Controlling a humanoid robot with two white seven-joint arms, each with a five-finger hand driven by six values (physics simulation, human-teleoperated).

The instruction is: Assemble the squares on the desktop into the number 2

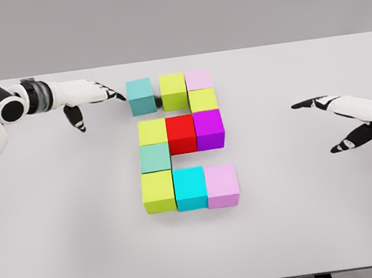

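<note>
Squares, ten in number, occupy the centre of the frame on the white desktop (pixel 306 219), arranged in the outline of a 2. Top row: a teal cube (pixel 141 95) at upper centre-left, a lime cube (pixel 173 90) just to its right with a narrow gap between them, and a pale pink cube (pixel 198 79) touching the lime one. Directly below the pale pink cube sits a second lime cube (pixel 203 100). Middle row, left to right, all touching: a yellow-green cube (pixel 151 132), a red cube (pixel 180 133) and a magenta cube (pixel 209 128). Below the yellow-green cube stands a sea-green cube (pixel 154 157). Bottom row, left to right, touching: a lime-yellow cube (pixel 158 191), a cyan cube (pixel 190 188) and a lilac cube (pixel 222 186).

Left hand (pixel 88 97) lies in the upper left of the frame, its arm entering from the left edge. Fingers are extended toward the right, tips at or just beside the left face of the teal cube; contact cannot be confirmed. Thumb hangs downward. The hand encloses nothing.

Right hand (pixel 348 117) is at the right of the frame, well apart from the cubes, fingers stretched leftward and thumb spread below, holding nothing.
</note>
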